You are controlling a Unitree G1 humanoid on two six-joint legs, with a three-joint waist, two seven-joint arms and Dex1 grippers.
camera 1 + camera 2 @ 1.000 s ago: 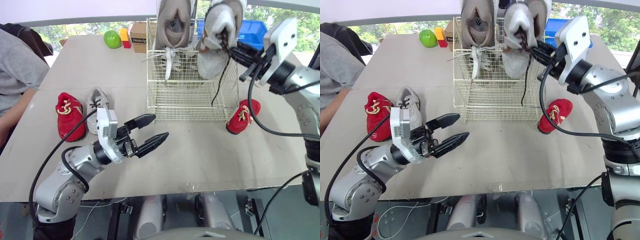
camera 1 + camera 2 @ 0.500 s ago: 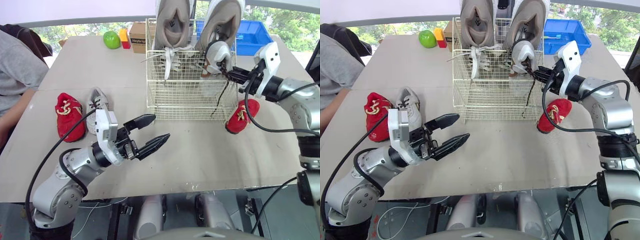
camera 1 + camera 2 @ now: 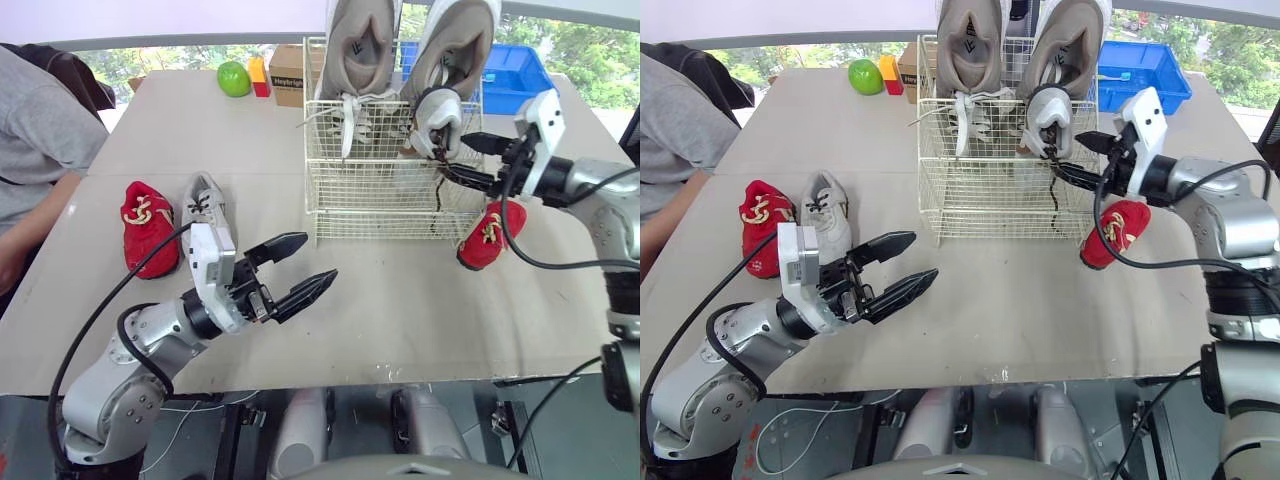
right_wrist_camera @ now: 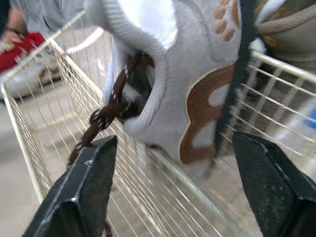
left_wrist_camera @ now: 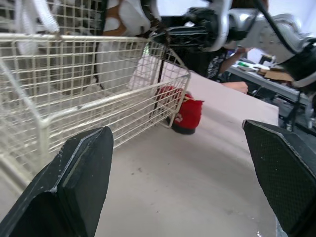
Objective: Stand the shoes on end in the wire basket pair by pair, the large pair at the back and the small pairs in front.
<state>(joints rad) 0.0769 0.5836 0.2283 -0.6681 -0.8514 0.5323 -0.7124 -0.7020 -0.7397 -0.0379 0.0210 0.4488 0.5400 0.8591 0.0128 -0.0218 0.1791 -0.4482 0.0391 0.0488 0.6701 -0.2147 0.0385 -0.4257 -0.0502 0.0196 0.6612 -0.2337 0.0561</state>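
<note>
The small white shoe (image 3: pixel 437 118) stands on end in the front right corner of the wire basket (image 3: pixel 370 195), just ahead of the large grey pair (image 3: pixel 362 45) at the back. Its brown lace (image 4: pixel 106 116) trails down by the basket wire, close to the right gripper (image 3: pixel 455 153). That gripper's fingers are spread wide either side of the heel and clamp nothing. The safest retreat looks straight and level, so no finger snags the lace and tips the shoe. Its mate (image 3: pixel 205 203) lies on the table (image 3: pixel 400 300) beside a red shoe (image 3: pixel 148 225). The left gripper (image 3: pixel 320 255) hovers nearby, open and empty.
</note>
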